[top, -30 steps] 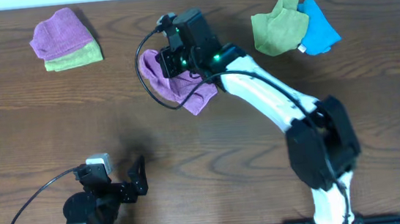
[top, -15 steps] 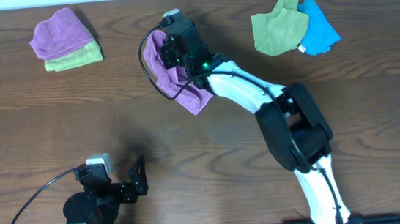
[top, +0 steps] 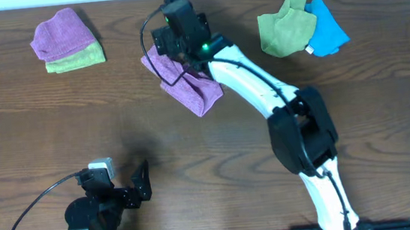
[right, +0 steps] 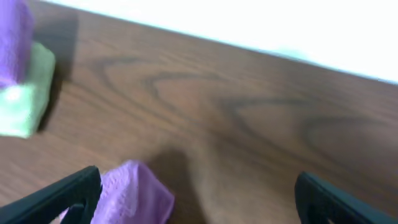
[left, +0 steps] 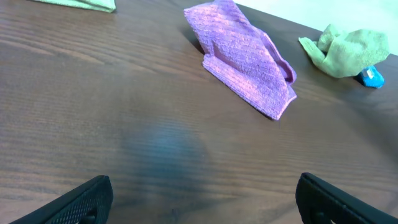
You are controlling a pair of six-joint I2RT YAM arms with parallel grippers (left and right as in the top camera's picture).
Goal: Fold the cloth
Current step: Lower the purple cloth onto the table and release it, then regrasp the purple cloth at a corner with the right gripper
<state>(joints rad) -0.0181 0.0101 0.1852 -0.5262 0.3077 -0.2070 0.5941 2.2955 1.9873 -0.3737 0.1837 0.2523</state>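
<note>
The cloth (top: 191, 90) is seen lying on the counter (top: 384, 98), near its far edge and a little left of the middle. It is gathered into a long, bunched strip that runs slantwise from the far left to the near right. In the left wrist view it (left: 249, 62) is shown as a raised ridge with a flatter flap along its near side.

The right arm is stretched across the counter to the far end of the cloth. The right pincer (right: 198, 190) is held spread wide, and nothing is pinched between its fingers. One purple corner of the cloth (right: 134, 193) is seen just inside the left-hand finger of that view; whether it is touched cannot be told.

The left pincer (left: 202, 186) is kept raised at the near edge, well apart from the cloth, and it too is spread with nothing in it.

At the far left a second purple cloth (top: 61, 34) is laid on a lime-green cloth (top: 75, 61). At the far right a green cloth (top: 285, 26) is set touching a blue cloth (top: 327, 31).
</note>
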